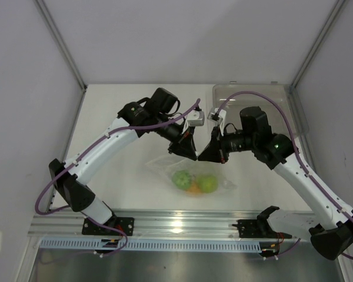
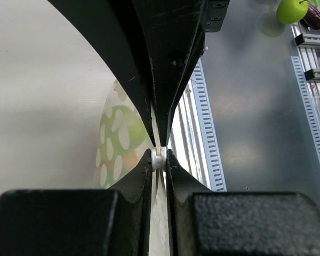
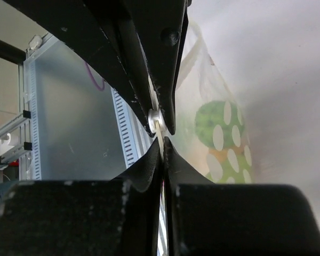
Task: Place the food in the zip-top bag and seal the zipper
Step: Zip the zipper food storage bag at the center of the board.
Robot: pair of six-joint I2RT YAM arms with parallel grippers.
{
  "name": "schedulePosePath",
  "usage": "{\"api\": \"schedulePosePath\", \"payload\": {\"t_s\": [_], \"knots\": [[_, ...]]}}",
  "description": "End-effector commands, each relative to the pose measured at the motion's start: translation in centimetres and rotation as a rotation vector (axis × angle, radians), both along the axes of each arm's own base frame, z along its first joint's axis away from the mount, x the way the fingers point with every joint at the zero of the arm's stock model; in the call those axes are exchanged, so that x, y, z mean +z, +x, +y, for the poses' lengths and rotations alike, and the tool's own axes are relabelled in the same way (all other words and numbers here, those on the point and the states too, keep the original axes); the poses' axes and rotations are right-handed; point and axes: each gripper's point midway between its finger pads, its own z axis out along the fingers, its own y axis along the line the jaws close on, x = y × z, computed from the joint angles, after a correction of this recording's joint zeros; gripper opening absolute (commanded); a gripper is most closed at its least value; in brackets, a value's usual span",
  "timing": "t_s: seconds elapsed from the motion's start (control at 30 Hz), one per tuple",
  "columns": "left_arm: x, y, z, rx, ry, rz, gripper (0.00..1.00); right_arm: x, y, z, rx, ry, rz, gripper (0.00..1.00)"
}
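Observation:
The zip-top bag (image 1: 191, 176) is held up over the middle of the table, with two lime-green pieces of food (image 1: 181, 179) and an orange one (image 1: 194, 189) inside. My left gripper (image 1: 190, 153) and right gripper (image 1: 203, 155) meet tip to tip at the bag's top edge. In the left wrist view, the left gripper (image 2: 159, 156) is shut on the zipper (image 2: 159, 159), pinching a small white piece on it. The dotted bag face (image 2: 113, 152) shows green behind it. In the right wrist view, the right gripper (image 3: 162, 141) is shut on the bag's mouth edge, beside the dotted bag (image 3: 221, 136).
A rigid clear tray (image 1: 253, 94) stands at the back right. An aluminium rail (image 1: 182, 222) runs along the near table edge. In the left wrist view, a green fruit (image 2: 290, 10) and a dark object (image 2: 314, 16) lie beyond the rail.

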Motion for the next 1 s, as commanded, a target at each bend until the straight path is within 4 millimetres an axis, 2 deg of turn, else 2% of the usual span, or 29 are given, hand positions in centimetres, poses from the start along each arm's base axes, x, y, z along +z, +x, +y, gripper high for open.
{"api": "schedulePosePath", "payload": {"t_s": [0.0, 0.07, 0.1, 0.2, 0.47, 0.97], "knots": [[1.8, 0.2, -0.3, -0.026, -0.061, -0.038, 0.01, 0.5, 0.3, 0.7, -0.003, 0.045, -0.033, 0.00], [1.5, 0.4, -0.2, -0.012, -0.047, -0.041, 0.01, 0.9, 0.4, 0.7, -0.035, 0.071, -0.053, 0.00], [1.2, 0.4, -0.2, -0.008, -0.038, -0.036, 0.01, 1.7, 0.7, 0.6, -0.072, 0.098, -0.080, 0.00], [0.7, 0.7, -0.1, 0.003, -0.018, -0.027, 0.01, 1.6, 1.8, 0.0, -0.166, 0.103, -0.099, 0.00], [-0.4, 1.4, 0.5, 0.046, 0.006, -0.032, 0.01, 4.0, 3.3, -3.4, -0.282, 0.189, -0.116, 0.00], [-1.8, 3.8, 2.9, 0.223, 0.035, -0.047, 0.01, 5.1, 5.8, -7.3, -0.394, 0.206, -0.116, 0.00]]}}
